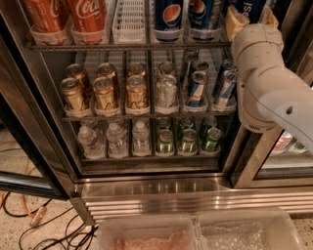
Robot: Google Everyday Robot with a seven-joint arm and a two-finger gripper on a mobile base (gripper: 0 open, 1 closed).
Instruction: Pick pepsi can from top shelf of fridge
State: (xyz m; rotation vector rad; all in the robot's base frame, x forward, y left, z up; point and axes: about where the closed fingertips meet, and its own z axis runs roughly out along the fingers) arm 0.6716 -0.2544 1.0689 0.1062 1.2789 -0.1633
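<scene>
The fridge [161, 194] stands open in front of me. Its top shelf [127, 47] holds red Coca-Cola cans [88, 17] at the left, an empty white lane tray [131, 19], and two dark blue pepsi cans [168, 17] in the middle. A third pepsi can [247, 7] stands at the shelf's right end. My gripper [250, 17] is at the top right, its yellowish fingers [234, 22] pressed on both sides of that can, which still stands on the shelf. The white arm [266, 88] hides the shelf's right end.
The middle rack holds short gold cans [105, 93] and slim blue-and-silver cans [195, 88]. The bottom rack holds clear bottles [116, 139] and green cans [188, 139]. The glass door [24, 122] stands open at the left. Cables [29, 219] lie on the floor. Clear plastic tubs [146, 234] sit below.
</scene>
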